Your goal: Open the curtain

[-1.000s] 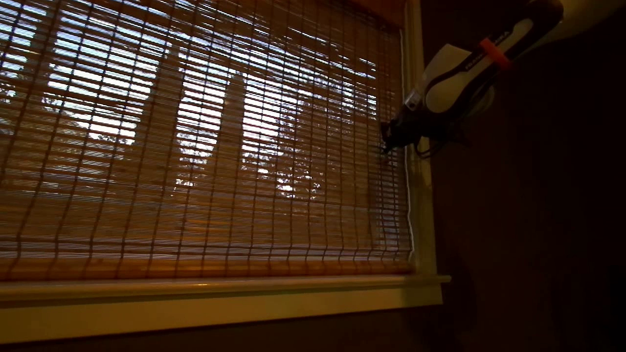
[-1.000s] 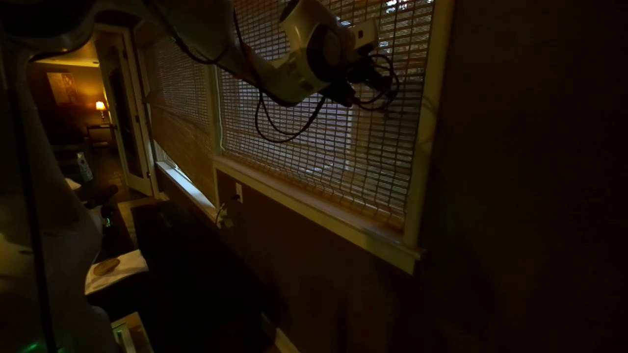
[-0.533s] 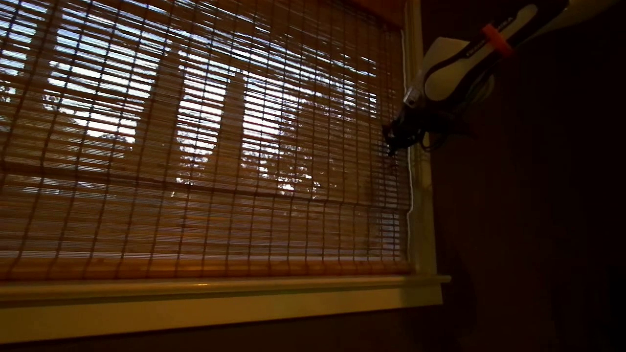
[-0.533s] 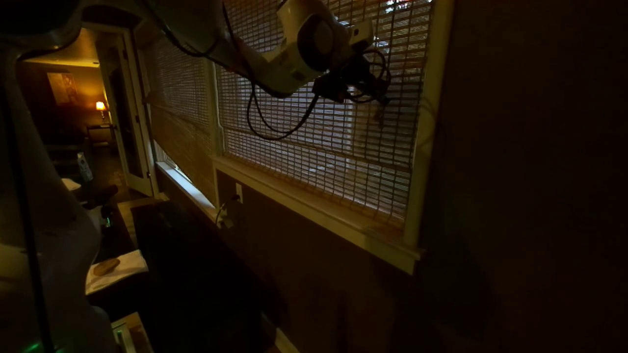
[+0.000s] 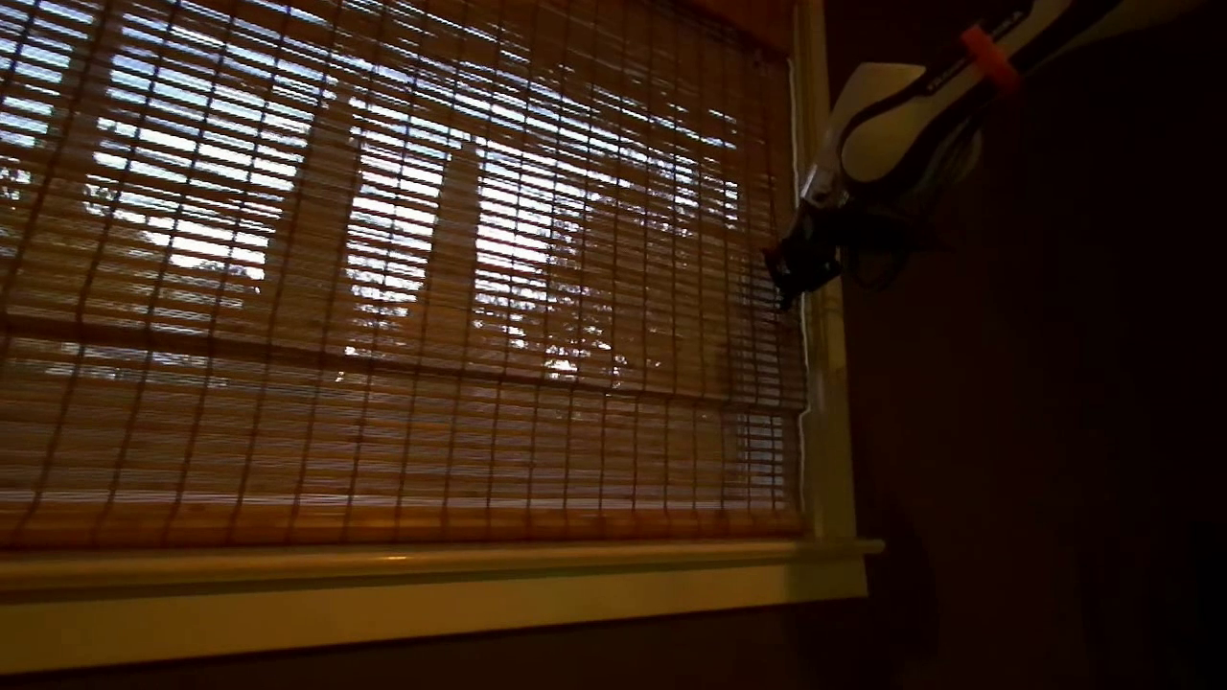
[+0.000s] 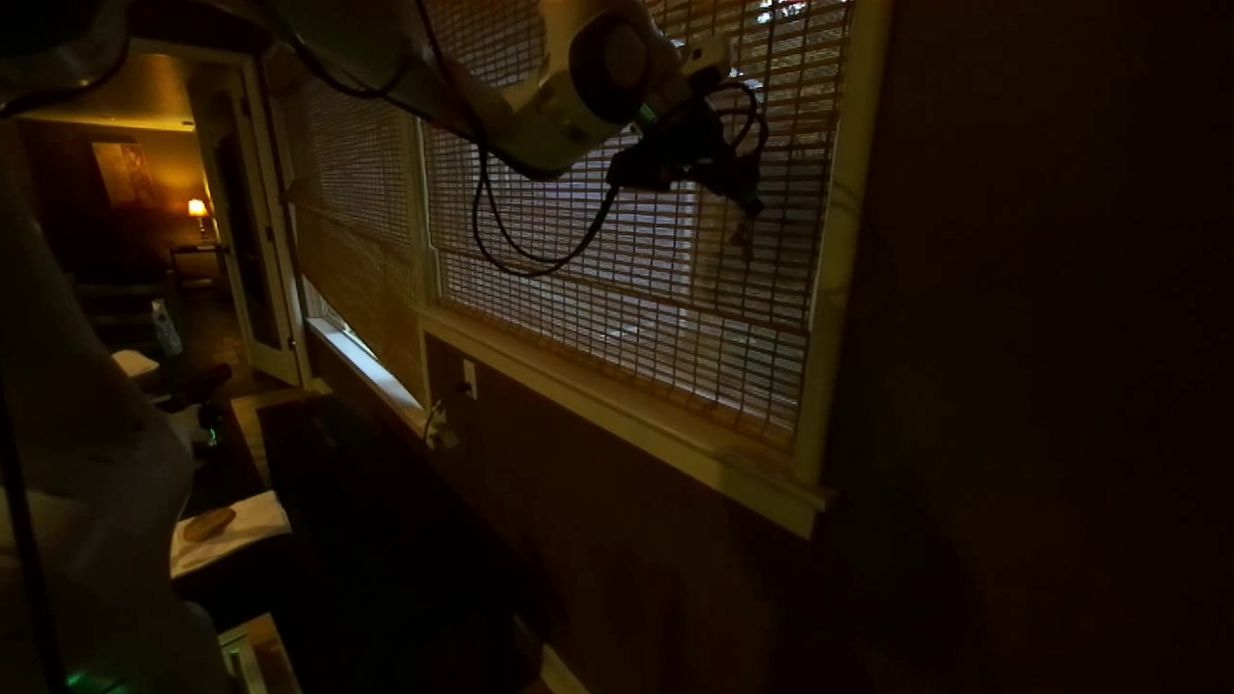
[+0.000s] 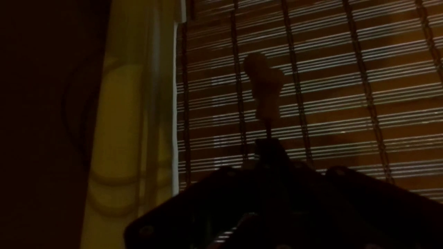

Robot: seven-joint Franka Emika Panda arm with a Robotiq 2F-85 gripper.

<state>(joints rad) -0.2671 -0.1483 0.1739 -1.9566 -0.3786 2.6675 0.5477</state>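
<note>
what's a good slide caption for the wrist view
Wrist view: the gripper pinches a thin cord, its knobby pull dark against the woven bamboo blind, pale window frame alongside.

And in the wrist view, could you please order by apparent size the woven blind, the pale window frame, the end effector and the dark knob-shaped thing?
Largest: woven blind
Middle, unranked: window frame and end effector, which look alike; the latter's nearness to the camera makes it unsure
Smallest: dark knob-shaped thing
</note>
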